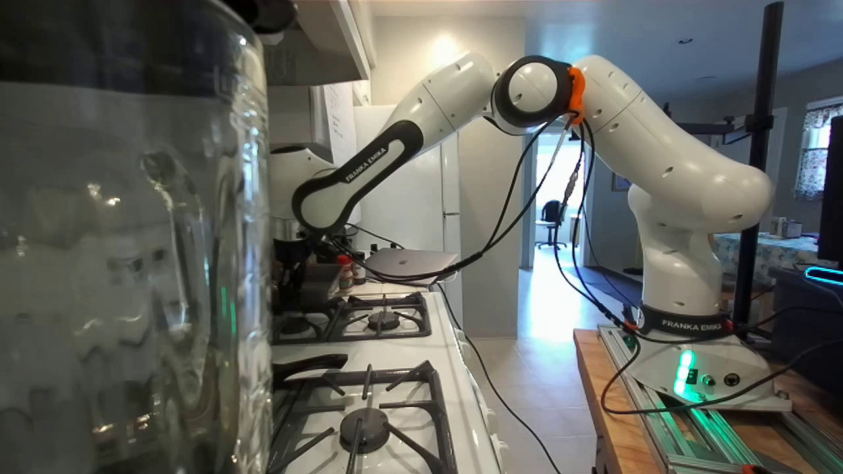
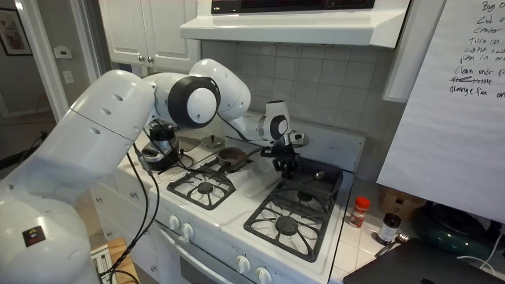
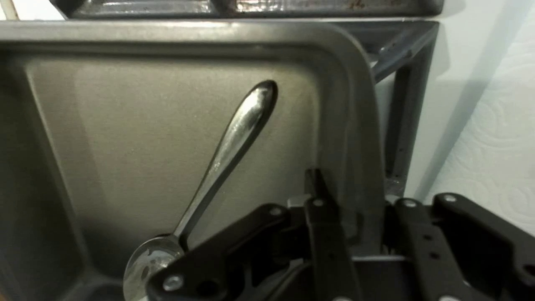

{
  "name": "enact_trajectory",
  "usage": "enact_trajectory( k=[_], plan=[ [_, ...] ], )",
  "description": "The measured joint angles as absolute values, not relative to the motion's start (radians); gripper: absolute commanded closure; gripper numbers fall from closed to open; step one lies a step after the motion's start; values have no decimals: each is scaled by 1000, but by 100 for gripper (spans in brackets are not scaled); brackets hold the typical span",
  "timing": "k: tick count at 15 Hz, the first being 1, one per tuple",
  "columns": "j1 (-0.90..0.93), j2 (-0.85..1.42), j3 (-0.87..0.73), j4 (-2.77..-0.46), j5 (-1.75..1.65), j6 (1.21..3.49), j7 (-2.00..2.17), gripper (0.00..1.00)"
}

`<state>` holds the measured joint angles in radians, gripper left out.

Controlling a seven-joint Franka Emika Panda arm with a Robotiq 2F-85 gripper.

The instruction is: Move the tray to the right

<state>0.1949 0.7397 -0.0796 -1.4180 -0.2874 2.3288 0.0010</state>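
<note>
Cut off at the wrist view's left edge, the tray point(image 3: 138, 133) sits over the rear stove grate point(image 3: 413, 110). Narrowly parted fingers point(image 3: 321, 209) straddle its wall, the outer tip hidden; I cannot tell whether they grip. Its metal is smooth, its visible corner rounded.

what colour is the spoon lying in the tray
Shiny silver; the spoon shows best in the wrist view.

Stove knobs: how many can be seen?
4, along the front of the stove, in an exterior view: two knobs at left, two further right. More may be out of frame.
</note>
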Motion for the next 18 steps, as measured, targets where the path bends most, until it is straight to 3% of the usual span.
enact_trajectory(
  k=[18],
  plan=[
    [168,279,-69,-2038,-289,2439,93,99]
  ],
)
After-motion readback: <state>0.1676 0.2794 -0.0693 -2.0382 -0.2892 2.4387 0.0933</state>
